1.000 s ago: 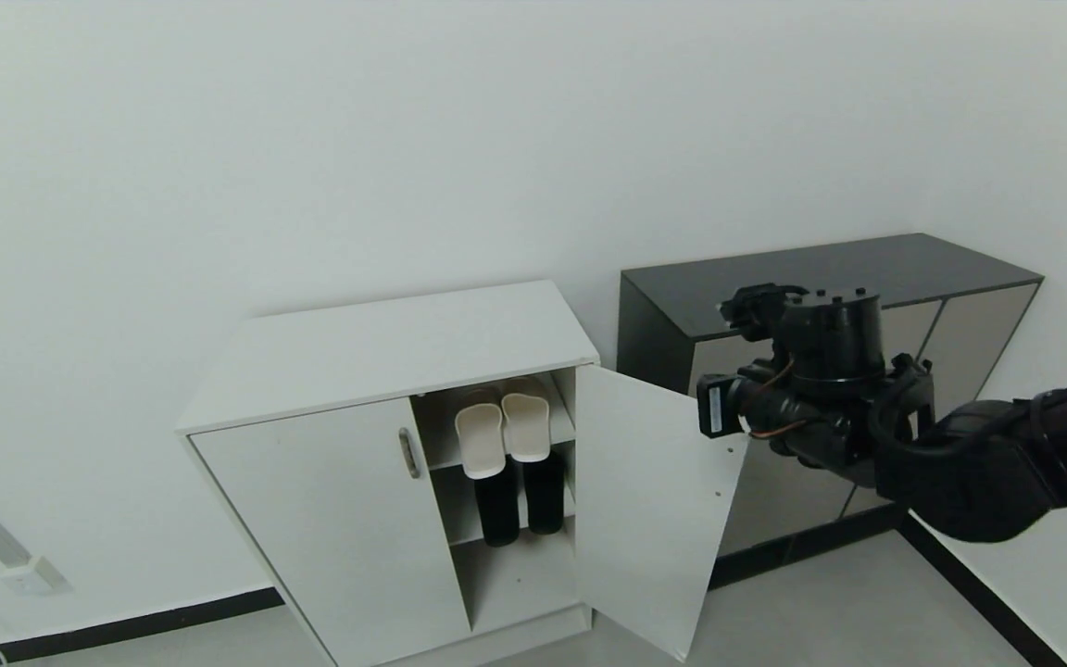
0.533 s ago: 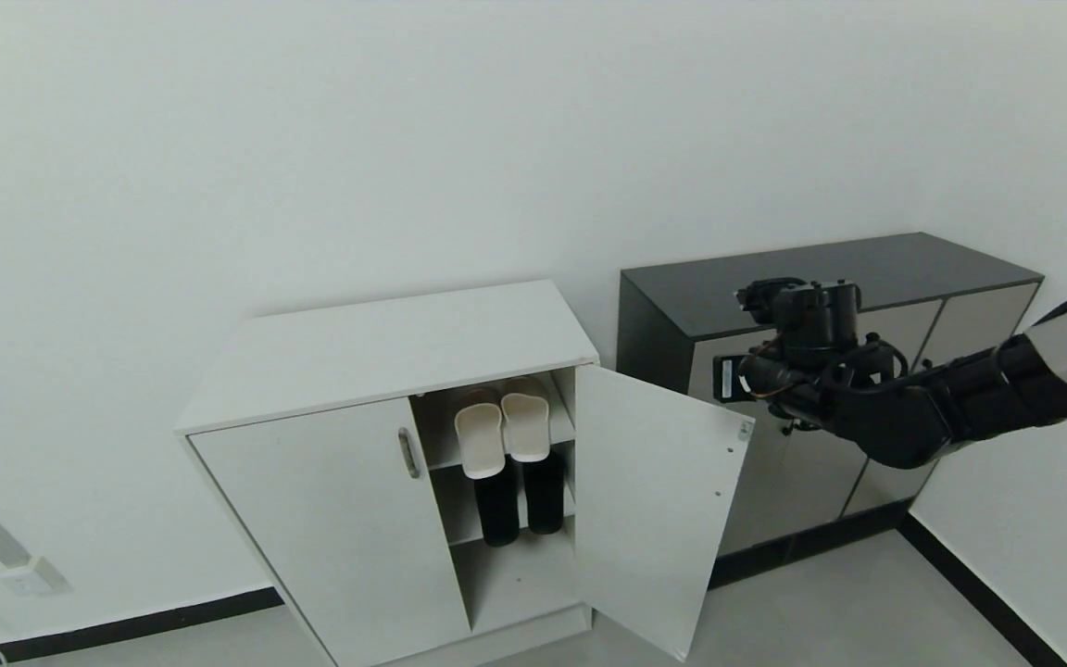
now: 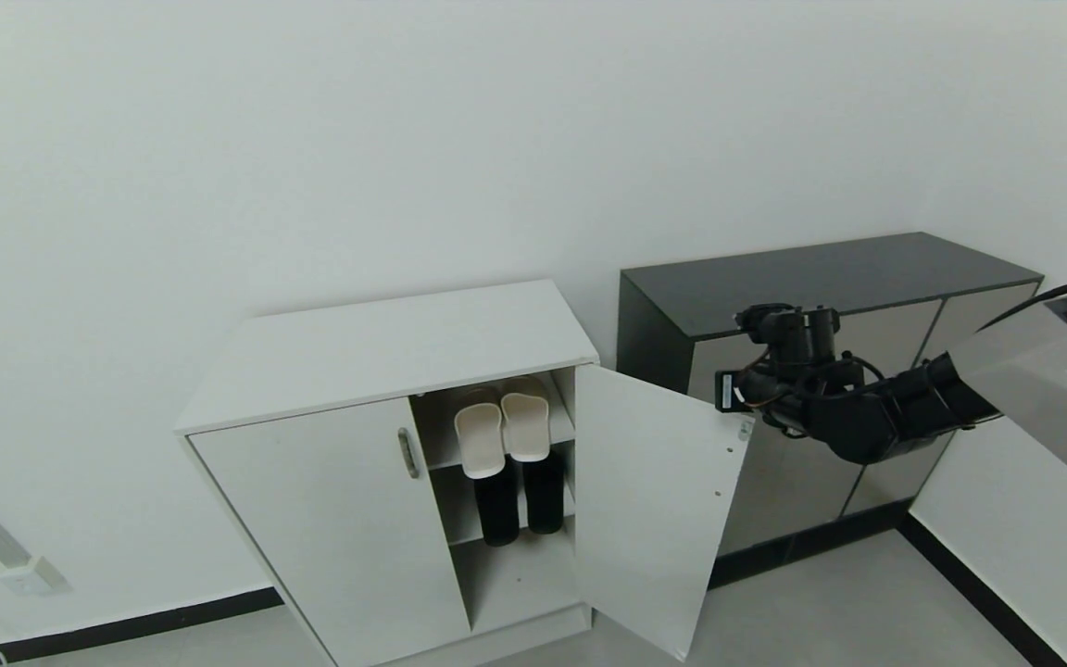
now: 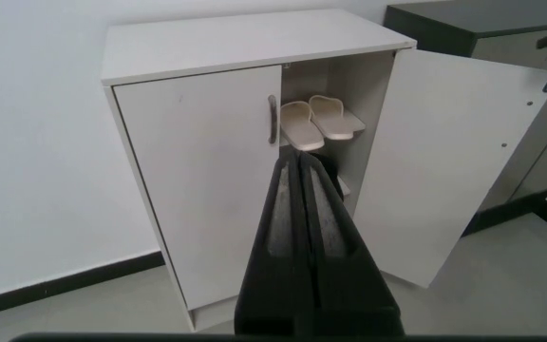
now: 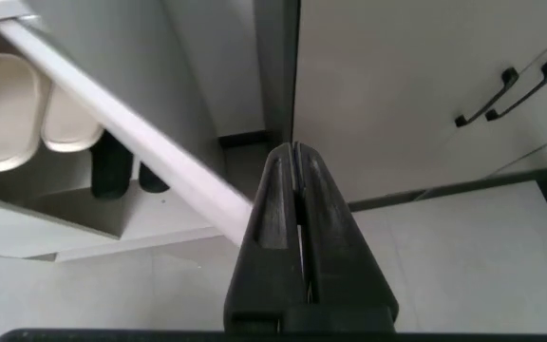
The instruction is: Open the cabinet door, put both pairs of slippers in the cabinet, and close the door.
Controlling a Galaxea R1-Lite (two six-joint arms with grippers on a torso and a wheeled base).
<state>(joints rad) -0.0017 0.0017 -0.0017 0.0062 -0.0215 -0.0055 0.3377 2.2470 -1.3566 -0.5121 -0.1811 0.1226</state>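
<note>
Slippers sit inside the white cabinet [image 3: 385, 352]: the cream pair [image 3: 503, 431], smooth and oval, on the upper shelf, and the black pair [image 3: 520, 496] on the shelf below. Its right door [image 3: 654, 500], a flat matte panel, hangs wide open. The left door is closed and has a slim metal handle [image 3: 407, 452]. A dark cabinet [image 3: 830, 269] with glossy grey fronts stands just beside, behind the open door's free edge. The right gripper [image 5: 297, 157], fingers pressed together on nothing, is at that edge's upper corner. The left gripper [image 4: 299, 166], likewise closed and empty, is in front of the cabinet.
</note>
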